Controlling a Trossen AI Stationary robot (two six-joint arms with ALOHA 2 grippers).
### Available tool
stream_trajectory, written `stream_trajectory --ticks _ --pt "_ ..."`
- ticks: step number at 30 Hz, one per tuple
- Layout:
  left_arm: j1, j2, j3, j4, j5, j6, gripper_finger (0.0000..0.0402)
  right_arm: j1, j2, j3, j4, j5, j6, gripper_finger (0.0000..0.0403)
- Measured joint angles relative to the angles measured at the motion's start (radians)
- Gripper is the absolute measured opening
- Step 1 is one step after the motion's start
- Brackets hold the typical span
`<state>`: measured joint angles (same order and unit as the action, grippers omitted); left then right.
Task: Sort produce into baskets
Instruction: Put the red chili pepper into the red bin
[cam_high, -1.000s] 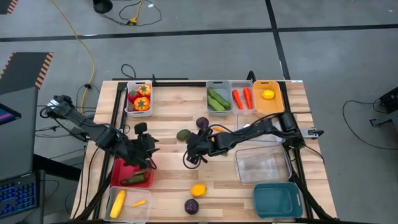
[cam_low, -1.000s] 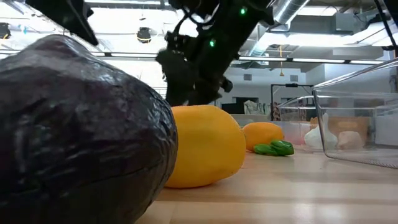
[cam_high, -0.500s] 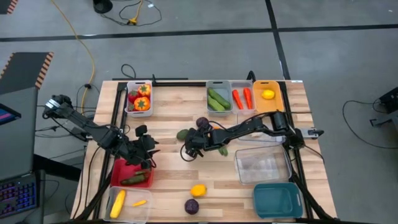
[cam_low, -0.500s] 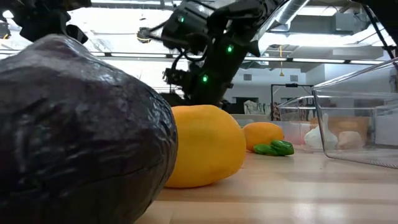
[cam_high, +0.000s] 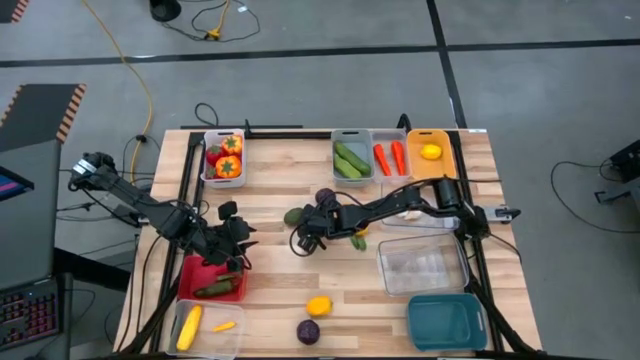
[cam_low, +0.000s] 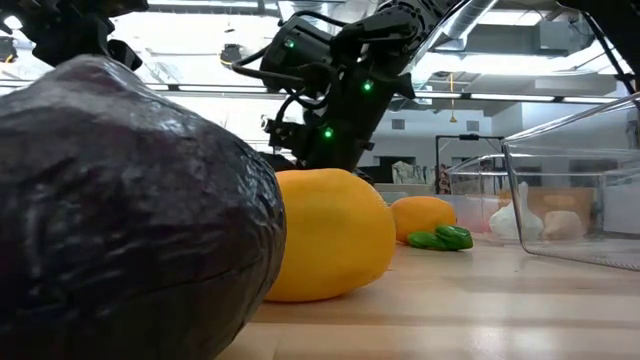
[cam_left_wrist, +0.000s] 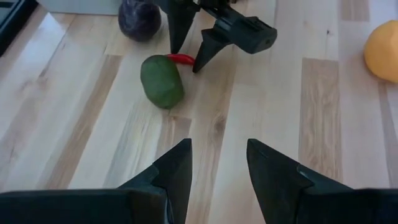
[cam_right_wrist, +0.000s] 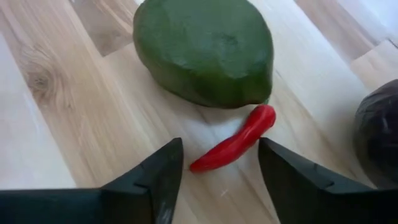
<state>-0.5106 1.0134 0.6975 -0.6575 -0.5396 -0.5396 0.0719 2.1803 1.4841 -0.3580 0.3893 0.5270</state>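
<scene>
A small red chili (cam_right_wrist: 235, 144) lies on the wooden table beside a green avocado-like fruit (cam_right_wrist: 205, 50), which shows near the table's middle (cam_high: 293, 216). My right gripper (cam_right_wrist: 219, 150) is low over the chili, slanting down, open. One finger stands on each side of the chili, and I see no touch; the left wrist view shows the same gripper (cam_left_wrist: 185, 60). My left gripper (cam_left_wrist: 217, 146) hangs open and empty over bare table beside the red basket (cam_high: 208, 282) at the table's left. A purple round (cam_high: 326, 198) lies just beyond the chili.
Baskets line the far edge with bell peppers (cam_high: 223, 158), cucumbers (cam_high: 351, 158), carrots (cam_high: 391, 157) and a lemon (cam_high: 430, 153). A clear bin (cam_high: 421, 265) and a teal bin (cam_high: 446, 321) stand near right. A yellow fruit (cam_high: 318, 305) and a purple round (cam_high: 309, 331) lie near the front edge.
My right gripper has come down and moved a little toward the table's far side, ending over the chili beside the green fruit. My left gripper has sunk slightly over bare table beside the red basket. No produce has moved.
</scene>
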Motion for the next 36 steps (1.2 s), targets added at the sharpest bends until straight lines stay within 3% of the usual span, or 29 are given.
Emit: stream_trajectory --ticks 11,17,27,36 --pt "0.000 0.000 0.000 -0.001 0.005 0.000 0.0141 -0.003 0.000 0.000 -0.002 -0.003 -0.003 0.0098" --pt "0.000 0.000 0.000 -0.001 0.006 -0.001 0.0141 -0.003 0.000 0.000 -0.003 -0.002 -0.004 0.0049" --pt "0.000 0.000 0.000 -0.002 0.007 -0.003 0.0141 0.026 -0.004 0.000 -0.011 -0.011 -0.004 0.0035" --pt "0.000 0.000 0.001 -0.005 0.006 -0.003 0.0141 0.080 -0.111 -0.002 -0.109 -0.028 -0.004 0.0034"
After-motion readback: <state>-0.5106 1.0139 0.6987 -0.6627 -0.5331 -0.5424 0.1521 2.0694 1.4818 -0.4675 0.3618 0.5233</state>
